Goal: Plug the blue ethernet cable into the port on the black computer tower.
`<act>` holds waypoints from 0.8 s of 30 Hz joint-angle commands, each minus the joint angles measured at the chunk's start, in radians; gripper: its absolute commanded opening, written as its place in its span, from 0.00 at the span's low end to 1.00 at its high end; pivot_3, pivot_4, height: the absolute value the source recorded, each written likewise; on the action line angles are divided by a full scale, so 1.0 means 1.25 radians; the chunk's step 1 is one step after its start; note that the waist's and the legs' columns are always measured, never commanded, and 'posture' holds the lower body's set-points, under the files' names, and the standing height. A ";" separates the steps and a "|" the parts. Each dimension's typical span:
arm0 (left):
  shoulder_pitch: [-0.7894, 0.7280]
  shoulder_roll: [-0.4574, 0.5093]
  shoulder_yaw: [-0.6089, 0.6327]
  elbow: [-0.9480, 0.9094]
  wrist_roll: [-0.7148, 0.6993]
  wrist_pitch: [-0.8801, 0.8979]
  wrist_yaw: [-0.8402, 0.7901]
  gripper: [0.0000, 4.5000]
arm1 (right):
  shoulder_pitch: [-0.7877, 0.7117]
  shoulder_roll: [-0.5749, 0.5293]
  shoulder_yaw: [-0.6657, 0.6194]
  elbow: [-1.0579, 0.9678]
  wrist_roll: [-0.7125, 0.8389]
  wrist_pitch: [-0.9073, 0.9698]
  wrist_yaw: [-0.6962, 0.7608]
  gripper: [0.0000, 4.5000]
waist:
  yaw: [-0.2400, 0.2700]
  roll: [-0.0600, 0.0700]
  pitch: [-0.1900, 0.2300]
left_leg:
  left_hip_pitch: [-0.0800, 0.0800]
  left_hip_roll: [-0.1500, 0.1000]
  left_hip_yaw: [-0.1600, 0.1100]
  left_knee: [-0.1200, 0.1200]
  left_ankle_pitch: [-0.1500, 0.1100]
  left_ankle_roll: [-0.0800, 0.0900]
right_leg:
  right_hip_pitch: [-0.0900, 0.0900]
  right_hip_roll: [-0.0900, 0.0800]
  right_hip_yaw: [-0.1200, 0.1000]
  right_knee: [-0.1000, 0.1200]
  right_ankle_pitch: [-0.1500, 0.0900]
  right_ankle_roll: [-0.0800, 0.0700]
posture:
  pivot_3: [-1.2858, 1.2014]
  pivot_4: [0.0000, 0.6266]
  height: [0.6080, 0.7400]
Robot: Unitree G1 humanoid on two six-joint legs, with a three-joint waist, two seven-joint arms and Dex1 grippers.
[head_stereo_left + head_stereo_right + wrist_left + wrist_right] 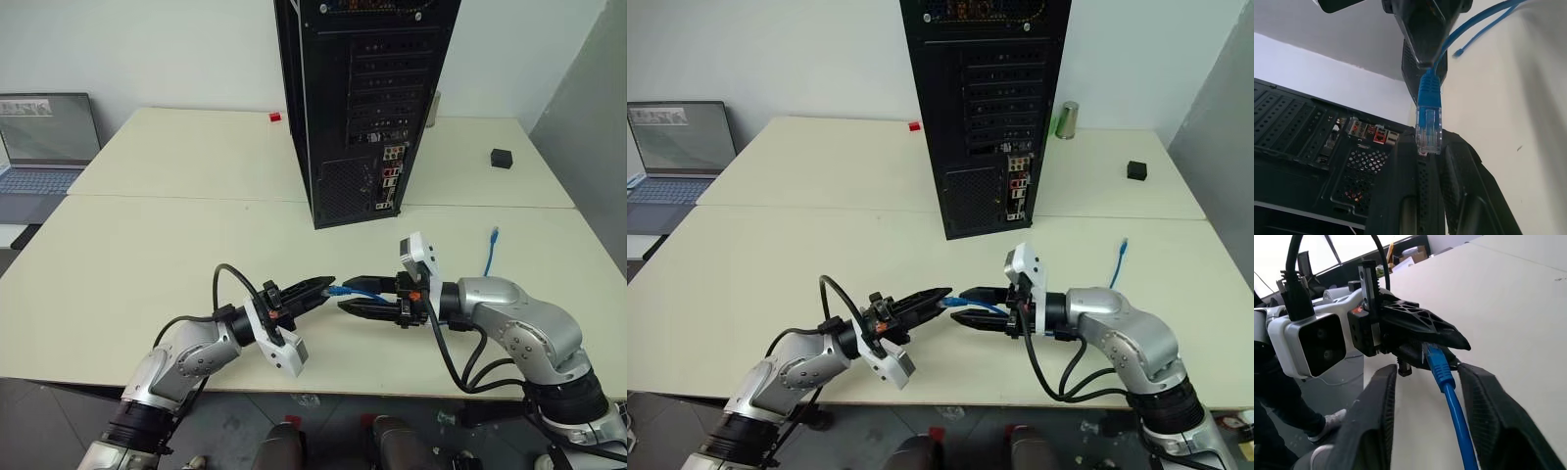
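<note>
Low over the table's near edge, my left gripper (328, 286) is shut on the clear plug (1428, 122) of the blue ethernet cable (360, 292). My right gripper (343, 294) faces it from the right. Its two fingers stand apart on either side of the cord just behind the plug, with a gap showing on each side in the right wrist view. The cable's other end (493, 235) lies on the table farther right. The black computer tower (362, 98) stands upright beyond both grippers, rear panel towards me. The port sits among the colourful connector cluster (390, 176) low on that panel.
The cream table (176, 245) runs wide to the left and right of the tower. A grey laptop (44, 142) stands open at the far left. A small black box (502, 158) lies at the right, a metal can (1069, 119) stands behind the tower, and a small red piece (275, 117) lies to its left.
</note>
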 commanded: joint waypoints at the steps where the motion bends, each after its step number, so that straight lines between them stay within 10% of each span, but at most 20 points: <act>1: -0.001 0.008 0.002 -0.029 0.004 0.000 0.018 0.06 | -0.017 0.001 0.000 -0.004 -0.009 -0.023 0.007 0.23 | 0.000 0.000 0.000 | 0.000 0.000 0.000 0.000 0.000 0.000 | 0.000 0.000 0.000 0.000 0.000 0.000 | 0.52 0.24 1.00; 6: 0.004 0.010 0.001 -0.032 0.012 0.000 0.024 0.06 | -0.023 -0.001 0.001 0.005 -0.010 -0.025 0.014 0.00 | 0.000 0.000 0.000 | 0.000 0.000 0.000 0.000 0.000 0.000 | 0.000 0.000 0.000 0.000 0.000 0.000 | 0.52 0.24 1.00; 15: 0.008 0.021 -0.021 -0.024 -0.023 -0.002 0.010 0.06 | -0.037 -0.019 -0.001 0.022 -0.008 -0.015 0.036 0.00 | 0.000 0.000 0.000 | 0.000 0.000 0.000 0.000 0.000 0.000 | 0.000 0.000 0.000 0.000 0.000 0.000 | 0.52 0.24 1.00; 24: 0.018 0.024 -0.026 -0.032 -0.139 0.067 -0.044 0.42 | -0.033 -0.046 -0.028 0.027 -0.008 -0.015 0.040 0.00 | 0.000 0.000 0.000 | 0.000 0.000 0.000 0.000 0.000 0.000 | 0.000 0.000 0.000 0.000 0.000 0.000 | 0.52 0.24 1.00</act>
